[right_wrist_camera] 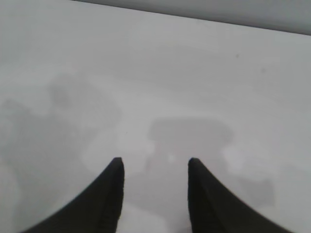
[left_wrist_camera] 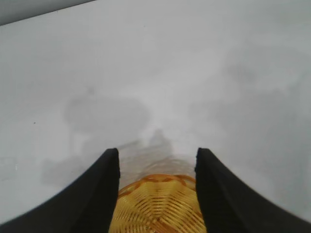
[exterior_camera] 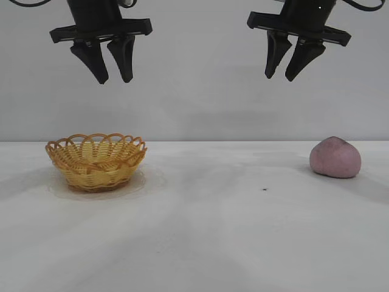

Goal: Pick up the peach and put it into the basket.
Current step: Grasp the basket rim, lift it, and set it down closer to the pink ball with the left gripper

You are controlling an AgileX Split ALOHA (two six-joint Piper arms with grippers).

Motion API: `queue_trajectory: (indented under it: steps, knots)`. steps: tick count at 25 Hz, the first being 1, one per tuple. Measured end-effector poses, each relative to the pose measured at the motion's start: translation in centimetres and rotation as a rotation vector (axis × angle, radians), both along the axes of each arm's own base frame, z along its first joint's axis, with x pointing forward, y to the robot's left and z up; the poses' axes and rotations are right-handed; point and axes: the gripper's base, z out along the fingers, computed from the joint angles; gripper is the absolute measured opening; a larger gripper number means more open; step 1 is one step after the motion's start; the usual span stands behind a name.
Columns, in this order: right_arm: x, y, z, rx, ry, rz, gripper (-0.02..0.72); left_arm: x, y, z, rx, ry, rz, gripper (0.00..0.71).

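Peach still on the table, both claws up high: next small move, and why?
Probably lower the right claw toward the dull pink rounded peach. It hangs open and empty on that side, up and left of the peach. The yellow woven wicker basket sits under the left claw.

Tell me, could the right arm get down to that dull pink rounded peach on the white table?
Probably yes. The right end effector hangs open above it, the peach sits alone, and nothing lies between them.
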Motion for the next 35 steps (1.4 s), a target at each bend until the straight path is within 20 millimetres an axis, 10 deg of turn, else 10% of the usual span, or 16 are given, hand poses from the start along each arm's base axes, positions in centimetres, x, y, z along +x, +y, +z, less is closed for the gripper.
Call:
queue_trajectory:
  steps: [15,30,35]
  knots:
    - [-0.1,0.0,-0.1,-0.003,0.010,0.004,0.265,-0.3,0.8,-0.3,0.104,0.036,-0.042,0.351]
    - [-0.2,0.0,-0.1,-0.008,0.015,0.024,0.265,0.5,3.1,-8.7,0.216,0.313,-0.135,0.351]
    - [-0.2,0.1,-0.1,-0.009,0.015,0.031,0.265,0.8,3.7,-10.1,0.118,0.356,-0.126,0.070]
